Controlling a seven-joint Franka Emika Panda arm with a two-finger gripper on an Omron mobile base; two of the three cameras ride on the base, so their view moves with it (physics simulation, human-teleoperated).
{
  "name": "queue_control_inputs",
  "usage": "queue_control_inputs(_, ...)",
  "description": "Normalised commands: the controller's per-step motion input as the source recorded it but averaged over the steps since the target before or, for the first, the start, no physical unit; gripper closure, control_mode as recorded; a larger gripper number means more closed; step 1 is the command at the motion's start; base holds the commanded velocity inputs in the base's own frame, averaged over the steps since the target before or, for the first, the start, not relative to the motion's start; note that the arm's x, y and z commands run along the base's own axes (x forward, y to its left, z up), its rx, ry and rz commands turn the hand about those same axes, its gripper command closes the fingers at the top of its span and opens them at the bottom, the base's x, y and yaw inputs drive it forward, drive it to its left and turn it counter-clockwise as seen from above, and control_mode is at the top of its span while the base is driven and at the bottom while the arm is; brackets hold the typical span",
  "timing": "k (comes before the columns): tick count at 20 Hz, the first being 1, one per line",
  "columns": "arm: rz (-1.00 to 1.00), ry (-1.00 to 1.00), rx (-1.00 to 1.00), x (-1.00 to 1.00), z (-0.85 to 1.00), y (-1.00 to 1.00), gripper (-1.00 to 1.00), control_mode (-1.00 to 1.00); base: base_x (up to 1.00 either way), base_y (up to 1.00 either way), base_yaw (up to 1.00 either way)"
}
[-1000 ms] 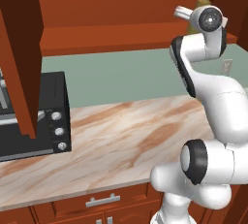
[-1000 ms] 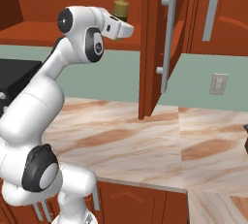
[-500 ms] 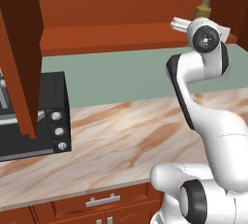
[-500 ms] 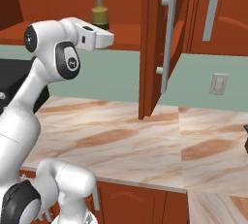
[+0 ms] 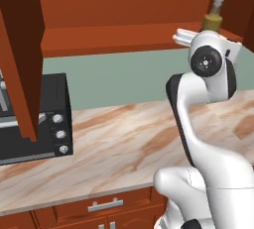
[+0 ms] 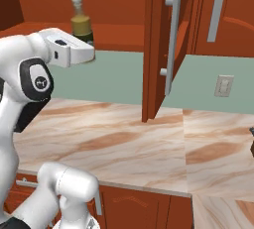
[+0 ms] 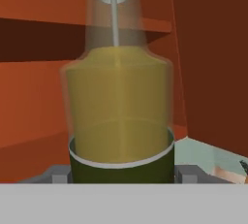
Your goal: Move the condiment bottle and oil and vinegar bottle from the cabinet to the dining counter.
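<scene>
Olive-yellow oil and vinegar bottle [image 7: 118, 106] looms at frame centre, lifted off the cabinet [image 6: 119, 5] shelf; gripper [image 7: 121, 177] jaws straddle its base, holding it. Nothing delivered yet: 2 bottles remain.

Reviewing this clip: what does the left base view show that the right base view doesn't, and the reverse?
Left base view alone: a black toaster oven with round knobs at the left of the marble counter, and a drawer handle below the counter edge.

Right base view alone: the open cabinet door with its long silver bar handle, and a pale wall outlet on the green backsplash.

Both: the oil and vinegar bottle in front of the cabinet, the white arm holding it, the reddish cabinet and the marble counter.
</scene>
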Motion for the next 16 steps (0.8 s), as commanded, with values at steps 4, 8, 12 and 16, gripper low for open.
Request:
queue_control_inputs(4, -0.08, 0.06, 0.00, -0.64, -0.02, 0.34, 1.00, -1.00, 0.00, 0.00, 0.00)
queue_control_inputs(8, -0.03, 0.01, 0.00, -0.66, -0.04, 0.30, 1.00, -1.00, 0.00, 0.00, 0.00)
queue_control_inputs(12, -0.02, 0.00, 0.00, -0.56, 0.00, 0.21, 1.00, -1.00, 0.00, 0.00, 0.00)
queue_control_inputs(16, 0.00, 0.02, 0.00, -0.09, -0.01, 0.05, 1.00, -1.00, 0.00, 0.00, 0.00)
